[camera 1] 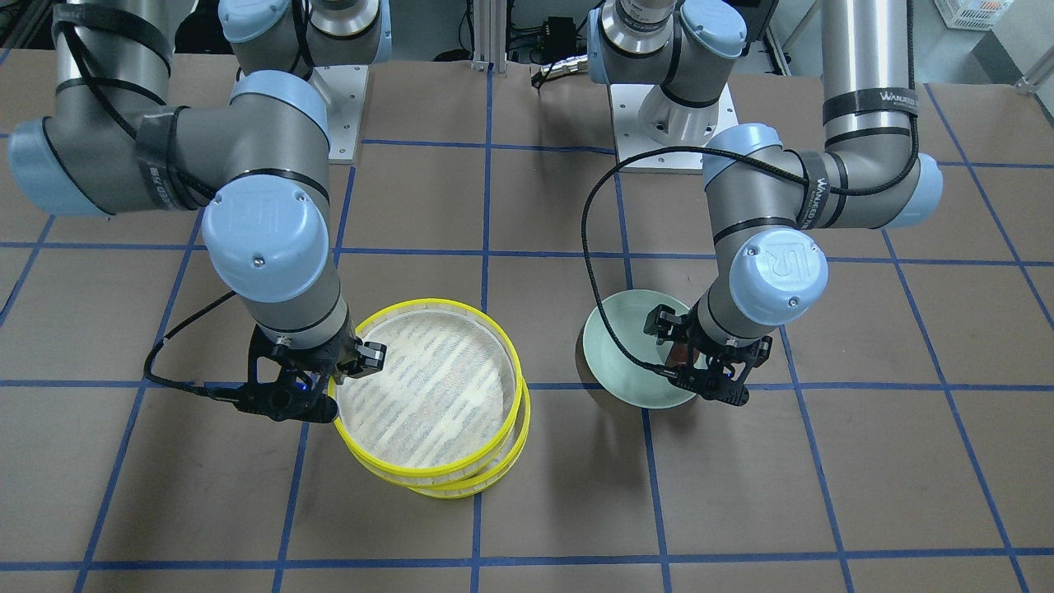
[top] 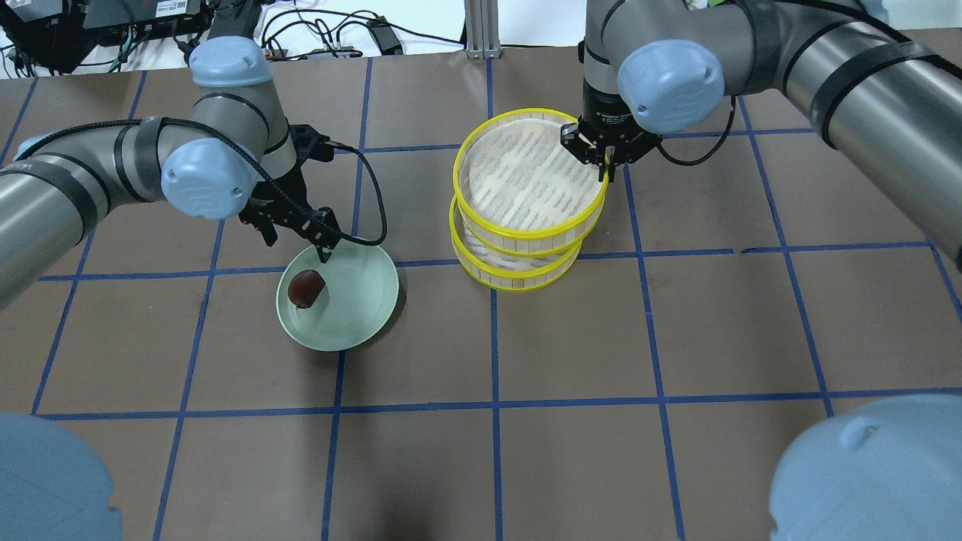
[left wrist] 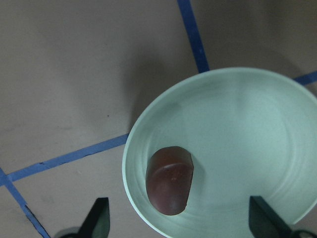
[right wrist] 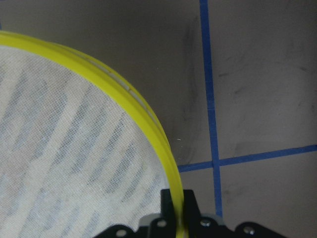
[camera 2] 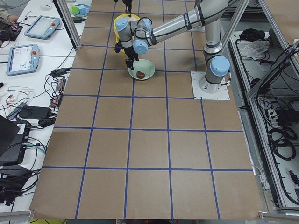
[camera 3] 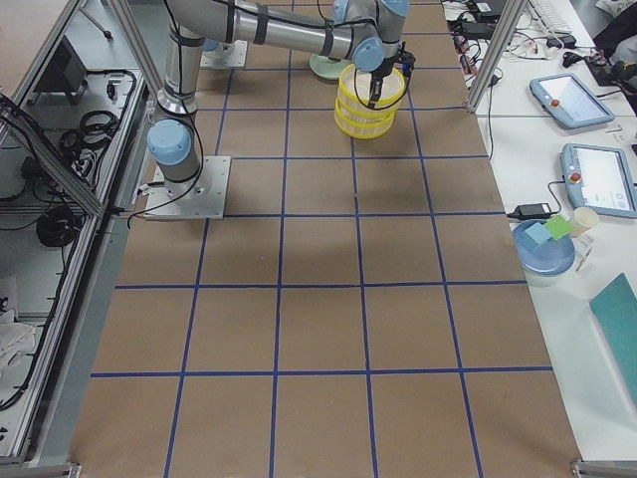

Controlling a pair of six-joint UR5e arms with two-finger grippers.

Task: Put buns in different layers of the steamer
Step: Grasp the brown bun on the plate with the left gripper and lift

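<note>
The dark reddish-brown bun (top: 307,288) lies on the pale green plate (top: 361,300); it also shows in the left wrist view (left wrist: 170,179). My left gripper (top: 297,248) is open well above the plate, its fingers on either side of the bun and clear of it. One yellow-rimmed steamer tray is held in the air above the other, the upper tray (top: 518,180) shifted off the lower tray (top: 511,278). My right gripper (top: 603,169) is shut on the upper tray's yellow rim (right wrist: 143,124). The upper tray's mesh is bare. The cream-white bun is out of view.
The table is brown board with a blue tape grid (top: 492,406). The plate sits about half a plate's width from the trays. The arm bases (camera 1: 667,123) stand at the robot's side of the table.
</note>
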